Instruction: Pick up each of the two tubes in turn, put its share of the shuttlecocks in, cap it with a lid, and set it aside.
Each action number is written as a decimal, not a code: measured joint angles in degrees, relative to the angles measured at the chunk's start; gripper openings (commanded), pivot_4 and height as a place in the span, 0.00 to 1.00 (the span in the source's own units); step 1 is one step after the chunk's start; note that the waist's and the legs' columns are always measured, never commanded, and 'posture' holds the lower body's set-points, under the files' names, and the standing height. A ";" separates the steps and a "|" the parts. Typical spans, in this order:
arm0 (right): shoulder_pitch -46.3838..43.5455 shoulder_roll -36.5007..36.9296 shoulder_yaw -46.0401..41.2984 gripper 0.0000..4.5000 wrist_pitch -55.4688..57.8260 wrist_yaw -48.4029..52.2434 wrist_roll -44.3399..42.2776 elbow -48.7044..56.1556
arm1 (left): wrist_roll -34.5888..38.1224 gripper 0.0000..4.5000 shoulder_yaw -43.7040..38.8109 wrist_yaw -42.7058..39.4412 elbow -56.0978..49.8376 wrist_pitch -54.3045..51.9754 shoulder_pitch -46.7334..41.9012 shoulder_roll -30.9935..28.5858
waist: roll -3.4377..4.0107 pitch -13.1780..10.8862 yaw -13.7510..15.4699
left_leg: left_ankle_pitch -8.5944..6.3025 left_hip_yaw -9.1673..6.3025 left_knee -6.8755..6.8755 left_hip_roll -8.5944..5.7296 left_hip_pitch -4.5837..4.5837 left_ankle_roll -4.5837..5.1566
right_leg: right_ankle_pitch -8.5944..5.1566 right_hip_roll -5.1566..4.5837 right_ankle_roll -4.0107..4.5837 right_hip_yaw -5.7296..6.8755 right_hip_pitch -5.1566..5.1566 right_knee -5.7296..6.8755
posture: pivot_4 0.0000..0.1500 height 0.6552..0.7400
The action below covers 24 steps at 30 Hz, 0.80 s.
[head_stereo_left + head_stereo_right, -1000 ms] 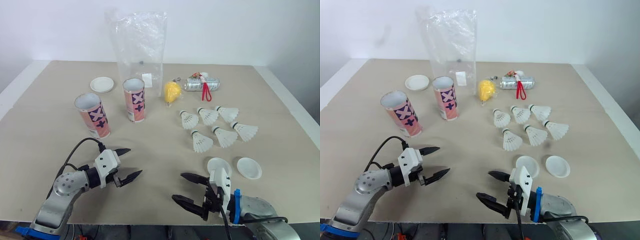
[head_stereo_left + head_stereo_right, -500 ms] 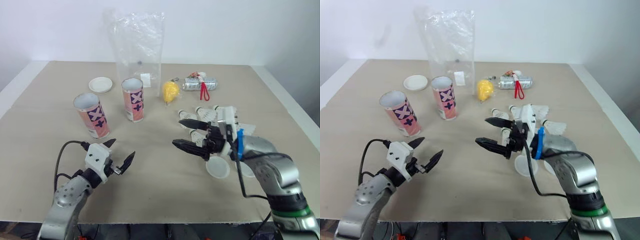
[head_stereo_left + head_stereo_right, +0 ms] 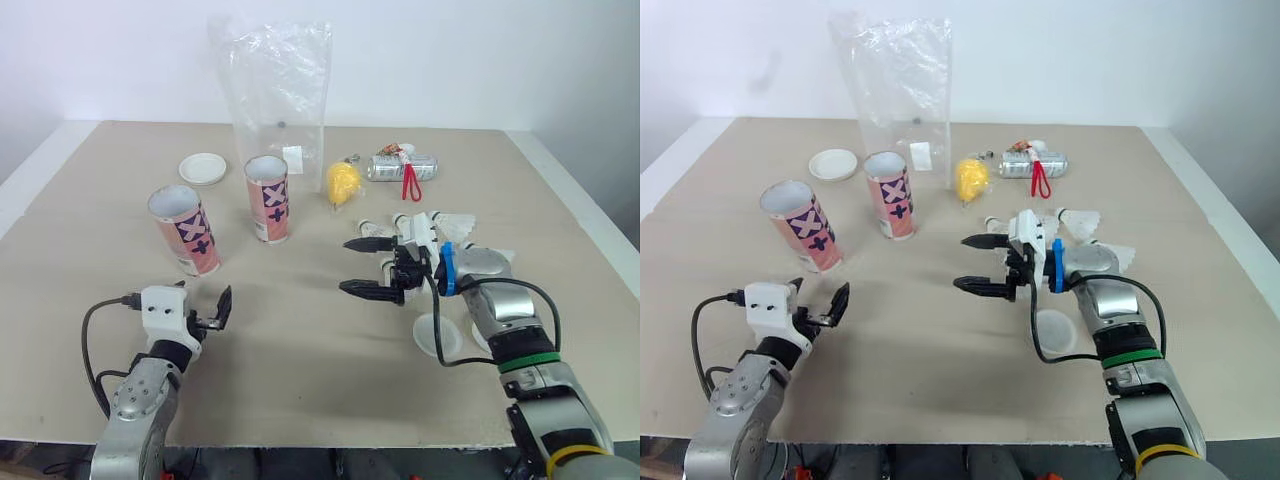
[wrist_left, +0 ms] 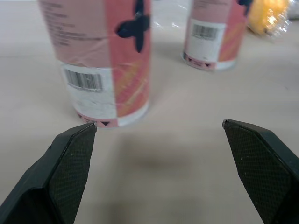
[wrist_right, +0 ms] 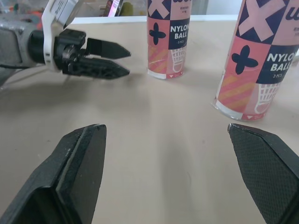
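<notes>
Tubes left, shuttlecocks right, all on one table.
Near tube upright, left of far tube; lid behind both, plastic bag behind far tube. Right of bag: round object, then can. Shuttlecocks before can, partly behind right gripper; another lid nearer still. Left gripper before near tube.

table: beige; upright: two tubes, plastic bag; lying: shuttlecocks, lids, can
</notes>
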<state>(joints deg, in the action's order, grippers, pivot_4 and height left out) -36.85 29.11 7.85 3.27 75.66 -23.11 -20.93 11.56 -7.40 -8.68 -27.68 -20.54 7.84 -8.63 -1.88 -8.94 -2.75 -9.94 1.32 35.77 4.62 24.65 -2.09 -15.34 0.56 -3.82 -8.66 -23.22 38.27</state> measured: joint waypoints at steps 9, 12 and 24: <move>-0.07 -1.58 0.00 0.99 -1.25 0.27 1.71 -0.73 | 0.08 1.00 -2.38 1.01 10.15 -0.62 -10.44 -1.48 | 0.01 0.00 0.02 | 0.01 -0.01 0.00 0.00 0.01 -0.01 | 0.05 0.03 0.03 0.00 -0.01 0.00 | 1.00 1.00; -0.28 -1.85 0.00 0.99 -1.25 -0.11 2.50 -0.73 | -0.56 1.00 -2.34 0.98 13.30 -0.40 -12.24 -2.16 | 0.01 0.00 0.02 | 0.00 0.00 -0.02 0.00 0.02 -0.01 | 0.15 0.03 0.21 0.00 -0.01 0.00 | 1.00 1.00; -0.78 -1.74 0.00 0.99 -1.24 -1.28 3.75 -0.67 | -1.47 1.00 -2.35 -1.51 26.04 4.94 -19.67 -4.23 | 0.01 0.00 0.04 | 0.01 -0.03 -0.08 -0.01 0.02 -0.03 | 0.19 0.05 0.27 0.00 -0.02 0.00 | 1.00 1.00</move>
<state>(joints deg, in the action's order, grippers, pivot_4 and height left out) -37.63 27.36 7.85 2.03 74.38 -19.36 -21.60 10.10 -9.75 -10.19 -1.64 -15.60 -11.83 -12.86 -1.87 -8.94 -2.71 -9.93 1.30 35.69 4.62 24.67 -2.12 -15.15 0.61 -3.55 -8.65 -23.25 38.27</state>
